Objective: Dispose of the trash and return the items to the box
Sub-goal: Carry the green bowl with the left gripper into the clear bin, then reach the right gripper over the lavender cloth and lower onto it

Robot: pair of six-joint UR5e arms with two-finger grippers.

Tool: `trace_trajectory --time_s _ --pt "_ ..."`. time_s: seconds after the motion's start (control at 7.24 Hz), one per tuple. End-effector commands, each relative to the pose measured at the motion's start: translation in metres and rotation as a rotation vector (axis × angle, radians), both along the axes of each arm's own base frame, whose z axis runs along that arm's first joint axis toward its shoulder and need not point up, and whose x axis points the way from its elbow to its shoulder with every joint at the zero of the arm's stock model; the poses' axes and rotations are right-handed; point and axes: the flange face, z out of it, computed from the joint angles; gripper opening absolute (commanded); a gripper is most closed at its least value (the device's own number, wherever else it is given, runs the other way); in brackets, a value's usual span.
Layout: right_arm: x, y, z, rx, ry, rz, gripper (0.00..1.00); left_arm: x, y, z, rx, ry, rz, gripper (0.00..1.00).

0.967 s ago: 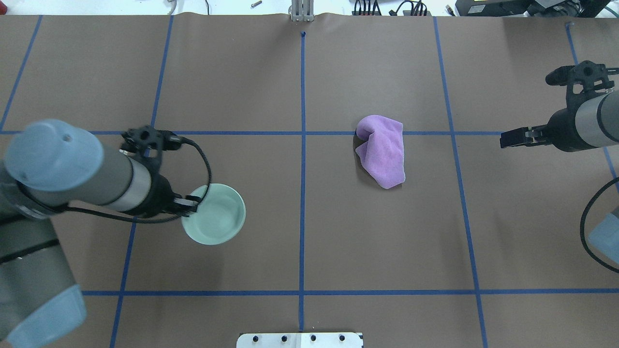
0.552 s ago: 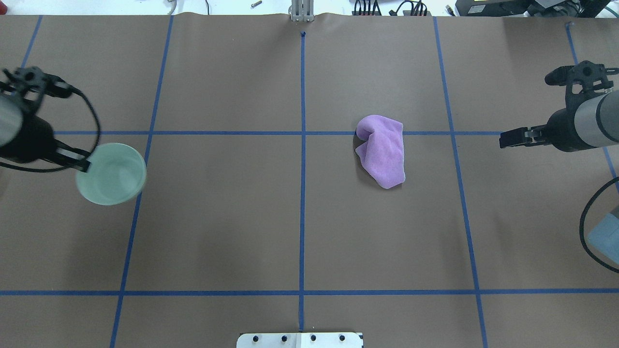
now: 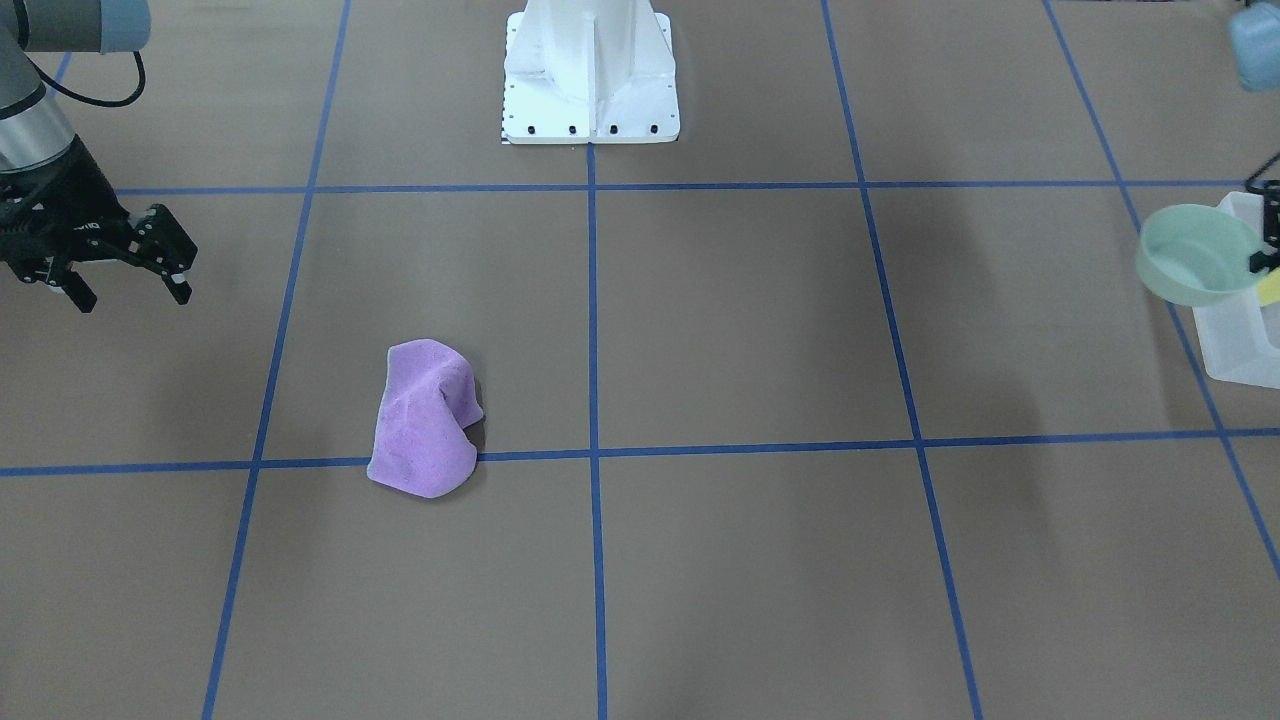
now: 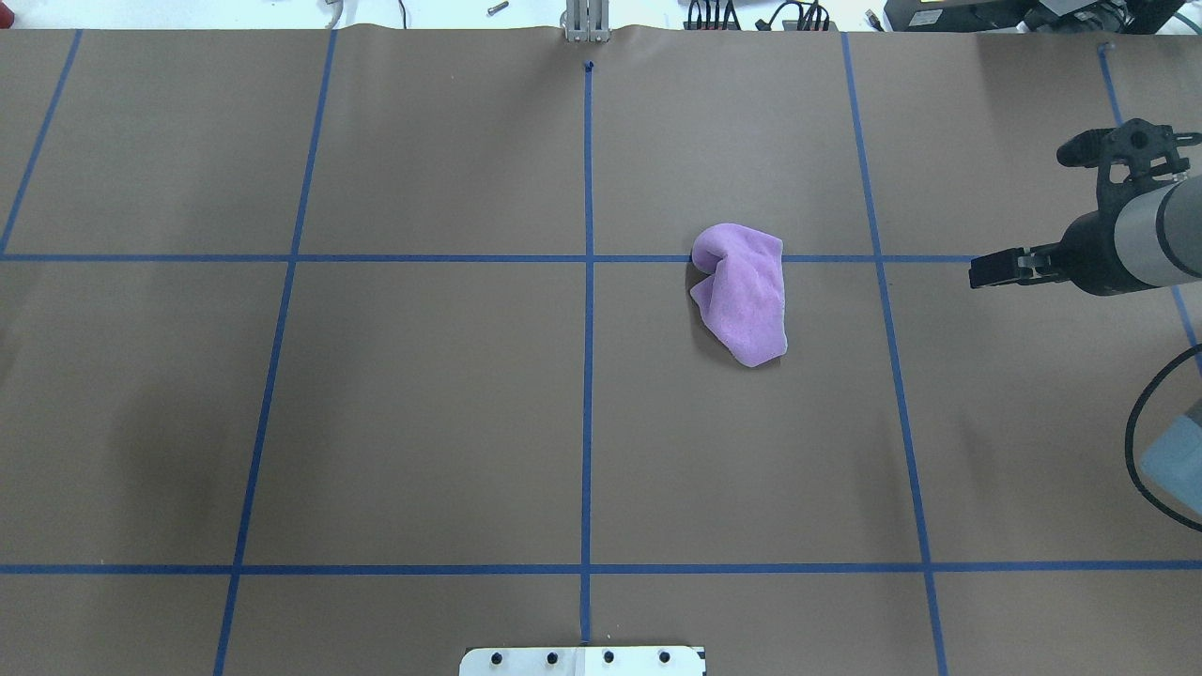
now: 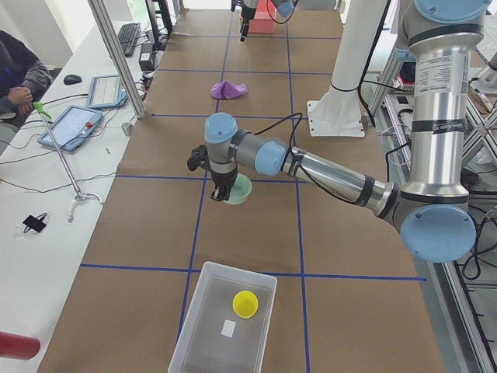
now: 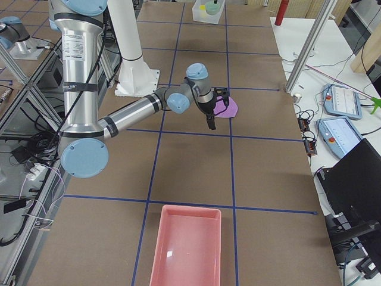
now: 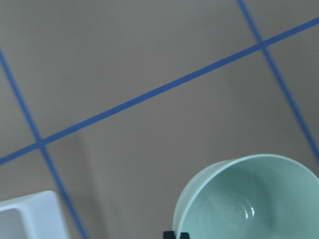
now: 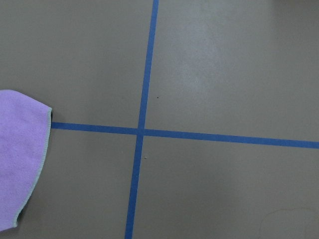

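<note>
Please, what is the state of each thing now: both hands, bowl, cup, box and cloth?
box: open on top, holds the cup.
cup: inside the box.
bowl: empty, held above the table, not yet in the box.
left hand: shut on the bowl's rim.
right hand: open, holding nothing.
cloth: crumpled, lying on the table.
</note>
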Motion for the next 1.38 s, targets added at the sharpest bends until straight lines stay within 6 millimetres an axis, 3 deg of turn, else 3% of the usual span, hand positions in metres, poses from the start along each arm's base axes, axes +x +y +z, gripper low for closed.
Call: trace_trajectory --time_s 0.0,0.14,0.28,0.55,0.69,0.97,1.1,1.24 --pt "0.000 0.000 0.000 0.002 -0.002 0.000 1.00 -0.109 -0.059 0.109 0.064 0.010 0.076 0.00" --pt "0.000 0.000 -0.001 0.002 -0.003 0.001 1.00 -0.142 -0.064 0.139 0.074 0.019 0.099 0.00" --pt "-0.002 -0.002 -0.006 0.011 -0.009 0.001 1.00 -0.150 -0.051 0.167 0.075 0.023 0.120 0.00" --pt "-0.003 -0.003 -0.008 0.013 -0.010 -0.002 1.00 -0.142 -0.005 0.259 0.123 0.009 0.126 0.00" --pt "-0.007 -0.007 -0.011 0.016 -0.012 -0.003 1.00 -0.138 0.012 0.291 0.118 0.007 0.127 0.00" --pt "-0.013 -0.010 -0.011 0.021 -0.008 -0.004 1.00 -0.132 0.043 0.324 0.112 0.008 0.125 0.00" --pt "-0.017 -0.010 -0.008 0.022 0.001 -0.005 1.00 -0.130 0.042 0.326 0.105 0.007 0.119 0.36" --pt "-0.022 -0.015 -0.017 0.035 -0.008 -0.006 1.00 -0.132 0.032 0.317 0.127 0.000 0.113 0.98"
